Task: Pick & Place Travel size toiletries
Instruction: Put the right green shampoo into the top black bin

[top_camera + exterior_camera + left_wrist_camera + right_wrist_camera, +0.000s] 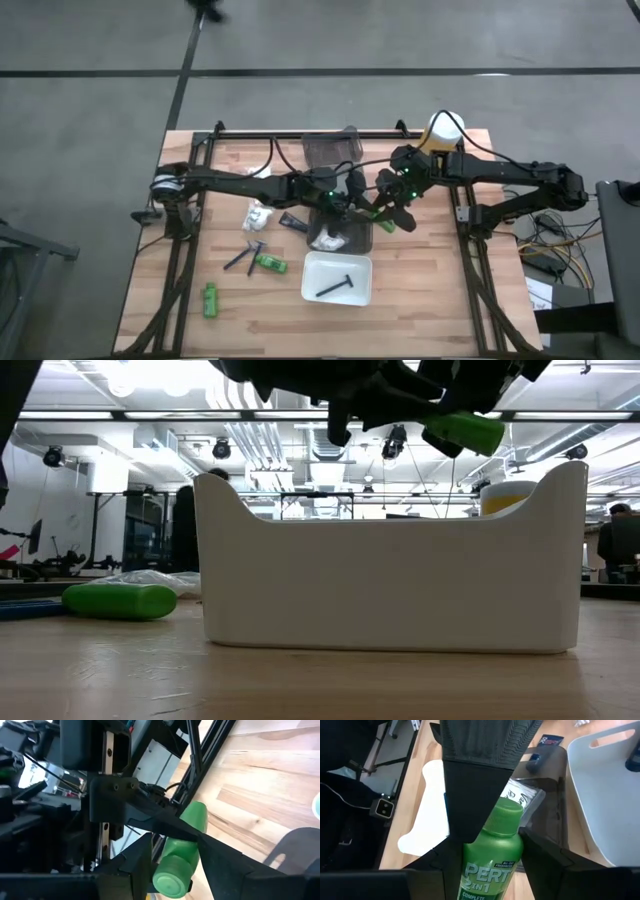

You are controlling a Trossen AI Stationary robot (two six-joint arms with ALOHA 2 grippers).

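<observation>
Wooden table [430, 290] under two arms, grey tray [340, 238] mid-table beside white tray [338, 278]. Right gripper [487, 845] clamped on green bottle [492, 860], raised over grey tray; left gripper [335, 205] close beside, jaws around the same bottle. Best held still until left gripper closes on it, then released.

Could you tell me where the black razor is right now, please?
In the high view, the black razor lies inside the white tray at the table's near middle, just below the grey tray.
</observation>
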